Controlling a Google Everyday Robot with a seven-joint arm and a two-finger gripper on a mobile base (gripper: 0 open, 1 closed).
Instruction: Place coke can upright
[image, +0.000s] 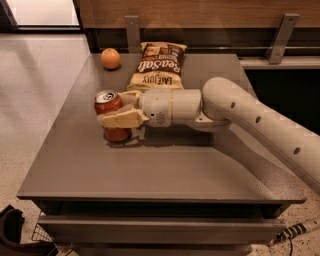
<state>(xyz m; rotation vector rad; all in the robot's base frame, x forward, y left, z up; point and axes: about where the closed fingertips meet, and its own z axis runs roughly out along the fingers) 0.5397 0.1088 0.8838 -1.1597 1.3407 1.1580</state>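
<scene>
The red coke can (111, 106) stands upright on the grey table (165, 165) at its left middle, silver top facing up, its base touching the tabletop. My gripper (116, 114) reaches in from the right and is shut on the can's middle; one cream finger (120, 120) crosses its front, the other is behind it. The white arm (240, 115) stretches across the table from the right.
A round orange (110, 58) lies at the back left of the table. A brown-and-cream chip bag (157, 67) lies flat at the back centre, just behind my wrist. A wooden wall with metal brackets runs behind. The table's left edge is close to the can.
</scene>
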